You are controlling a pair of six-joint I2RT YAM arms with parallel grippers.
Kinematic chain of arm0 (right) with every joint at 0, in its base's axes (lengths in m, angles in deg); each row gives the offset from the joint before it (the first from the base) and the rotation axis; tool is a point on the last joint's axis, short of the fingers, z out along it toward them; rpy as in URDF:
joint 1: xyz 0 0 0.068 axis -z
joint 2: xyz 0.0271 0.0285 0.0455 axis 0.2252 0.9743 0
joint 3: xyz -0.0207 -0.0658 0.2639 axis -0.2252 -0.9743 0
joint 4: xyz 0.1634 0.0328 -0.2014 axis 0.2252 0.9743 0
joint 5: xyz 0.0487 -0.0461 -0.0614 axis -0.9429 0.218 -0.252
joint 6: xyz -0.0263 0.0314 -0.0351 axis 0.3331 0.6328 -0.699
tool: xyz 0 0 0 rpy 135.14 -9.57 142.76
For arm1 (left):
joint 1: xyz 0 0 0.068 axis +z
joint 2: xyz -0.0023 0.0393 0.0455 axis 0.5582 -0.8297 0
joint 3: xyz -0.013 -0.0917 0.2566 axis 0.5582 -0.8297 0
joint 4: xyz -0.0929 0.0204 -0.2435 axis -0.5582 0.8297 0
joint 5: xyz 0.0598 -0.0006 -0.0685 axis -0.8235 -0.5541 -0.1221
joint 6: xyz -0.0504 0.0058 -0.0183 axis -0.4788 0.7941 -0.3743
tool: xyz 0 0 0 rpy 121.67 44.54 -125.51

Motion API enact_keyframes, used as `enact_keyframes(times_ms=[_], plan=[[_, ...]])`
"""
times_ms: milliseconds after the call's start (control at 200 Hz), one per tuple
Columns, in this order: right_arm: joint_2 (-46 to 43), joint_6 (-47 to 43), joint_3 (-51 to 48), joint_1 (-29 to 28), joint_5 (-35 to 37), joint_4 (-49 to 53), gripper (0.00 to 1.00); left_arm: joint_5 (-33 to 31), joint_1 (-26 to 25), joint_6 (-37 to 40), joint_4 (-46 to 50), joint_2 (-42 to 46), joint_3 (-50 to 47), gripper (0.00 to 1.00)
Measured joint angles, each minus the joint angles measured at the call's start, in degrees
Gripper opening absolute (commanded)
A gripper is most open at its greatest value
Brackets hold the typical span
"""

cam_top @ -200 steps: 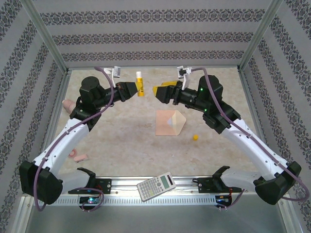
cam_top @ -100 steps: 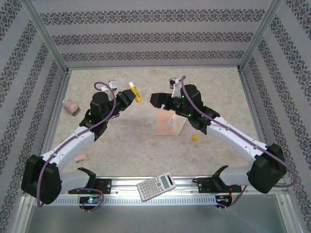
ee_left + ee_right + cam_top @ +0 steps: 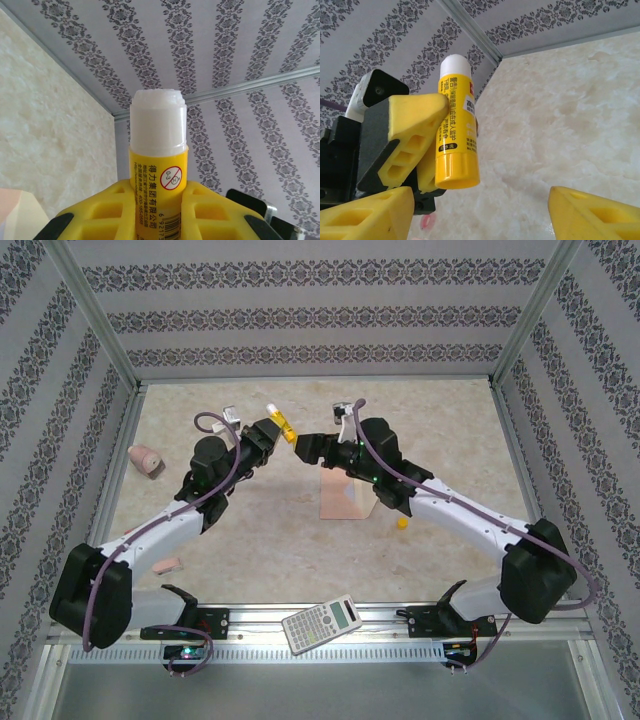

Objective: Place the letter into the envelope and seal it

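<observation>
Uncapped glue stick is pinched in the left gripper, raised over the table's far middle. Right gripper is spread, just beside the stick. Envelope lies mid-table, partly covered by the right arm; flap state unclear.

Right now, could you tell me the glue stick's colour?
The glue stick is yellow, white at the tip; right wrist view.
</observation>
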Motion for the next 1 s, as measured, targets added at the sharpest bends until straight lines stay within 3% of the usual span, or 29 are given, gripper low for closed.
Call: enact_keyframes(times_ms=[530,864,999], plan=[[3.52,4.0,0.0,-0.11,-0.15,-7.98,0.62,-0.24,-1.14,-2.97,-5.64,-0.9,-1.38,0.0],[4.9,5.99,0.13,-0.13,-1.53,-10.6,0.45,-0.63,-1.27,-3.17,-6.73,-1.01,-1.68,0.0],[5.14,6.6,0.44,-0.46,-1.62,-11.26,0.45,-0.66,-1.36,-3.34,-7.26,-1.22,-1.81,0.0]])
